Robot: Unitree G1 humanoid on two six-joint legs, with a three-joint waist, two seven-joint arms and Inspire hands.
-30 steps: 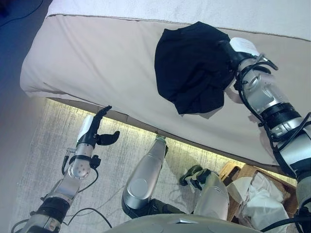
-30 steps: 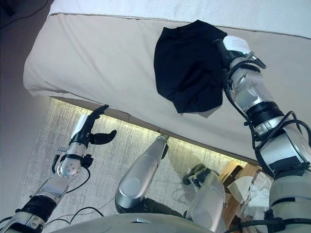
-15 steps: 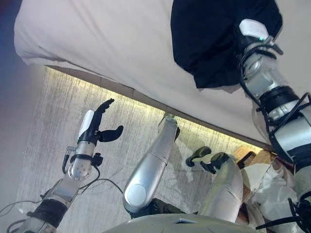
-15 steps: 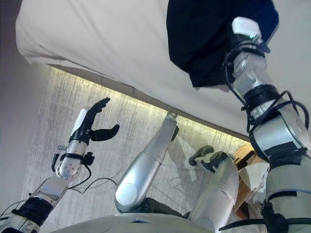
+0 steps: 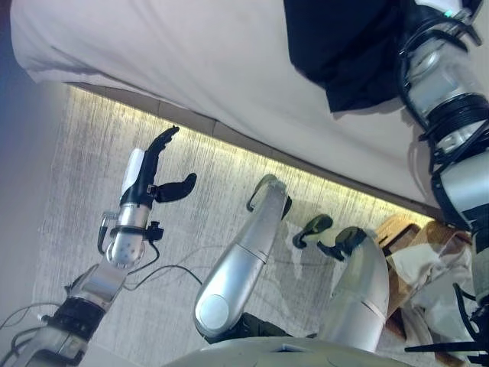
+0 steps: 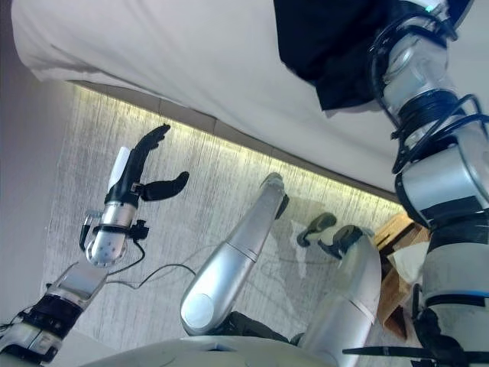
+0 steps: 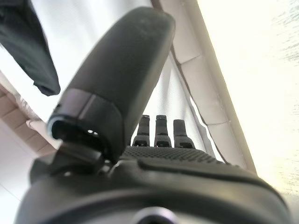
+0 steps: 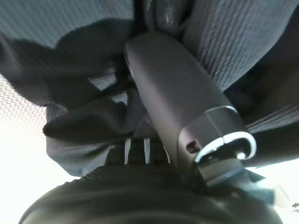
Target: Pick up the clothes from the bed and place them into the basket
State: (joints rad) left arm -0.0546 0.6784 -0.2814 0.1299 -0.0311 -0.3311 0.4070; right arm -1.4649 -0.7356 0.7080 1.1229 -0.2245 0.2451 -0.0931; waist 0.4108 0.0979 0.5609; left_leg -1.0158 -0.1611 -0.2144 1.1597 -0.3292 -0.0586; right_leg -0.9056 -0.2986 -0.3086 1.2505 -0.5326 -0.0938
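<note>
Right wrist view shows the right hand (image 8: 177, 93) with thumb and fingers starting to close on the black garment (image 5: 344, 46), on the bed (image 5: 191, 53). Below the bed's edge, the left hand (image 5: 149, 180) hangs with fingers apart, away from the wicker basket (image 5: 397, 233).

A bedroom: bed (image 5: 191, 53), rug (image 5: 99, 168), wicker basket (image 5: 397, 237)

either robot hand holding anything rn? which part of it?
Right robot hand is just starting to close on the black garment, thumb pressed into bunched cloth; which part of the garment cannot be told. Left robot hand is open over the floor and holds nothing.
</note>
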